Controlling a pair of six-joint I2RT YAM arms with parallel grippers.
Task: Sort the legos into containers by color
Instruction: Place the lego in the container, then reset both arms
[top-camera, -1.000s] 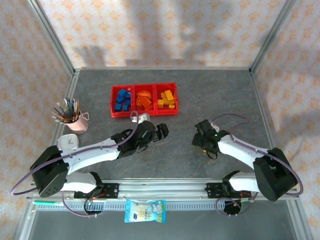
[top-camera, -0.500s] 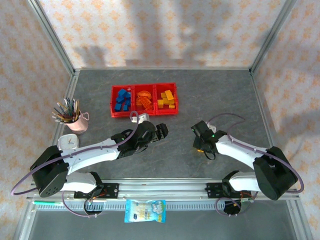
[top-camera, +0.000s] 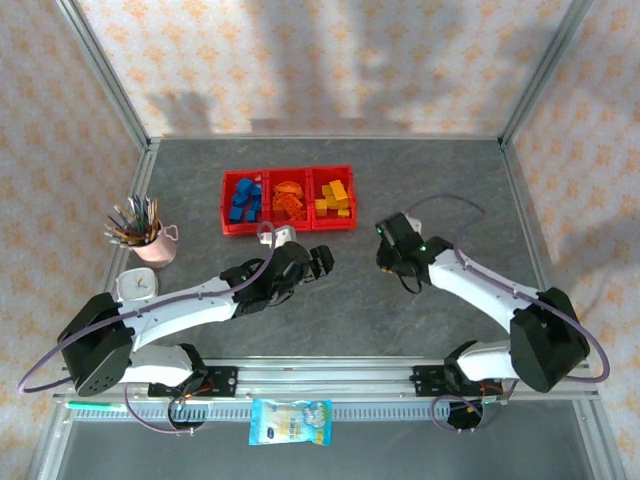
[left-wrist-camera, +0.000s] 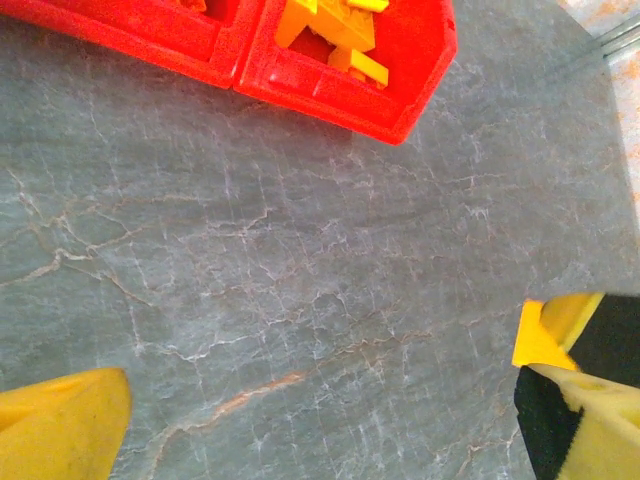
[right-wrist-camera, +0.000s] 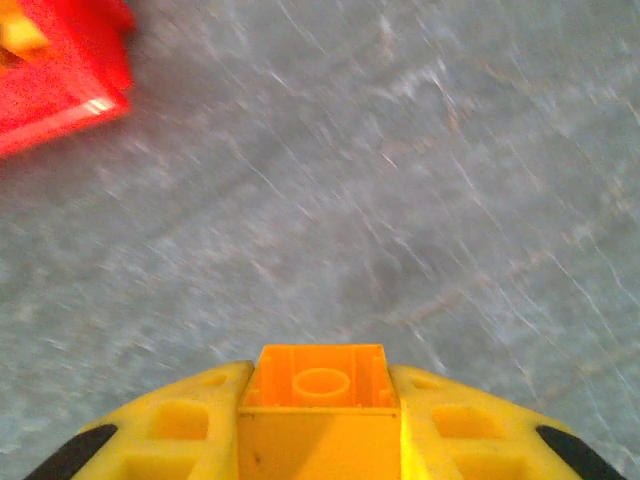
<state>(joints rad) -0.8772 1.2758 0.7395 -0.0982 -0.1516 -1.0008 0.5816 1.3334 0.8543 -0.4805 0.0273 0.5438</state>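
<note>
Grey table (top-camera: 450, 180): an orange brick (right-wrist-camera: 320, 385) is being clamped by the right gripper (top-camera: 388, 254). The left gripper (top-camera: 322, 262) is being held spread.

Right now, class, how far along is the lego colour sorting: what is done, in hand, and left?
Done: blue bricks, orange bricks and yellow bricks sit in separate compartments of the red tray. In hand: the right fingers clamp one orange-looking brick; the left fingers are open, empty. Left: dropping that brick into its matching compartment.

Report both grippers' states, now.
Left gripper: open, empty.
Right gripper: closed on an orange-yellow lego brick.
</note>
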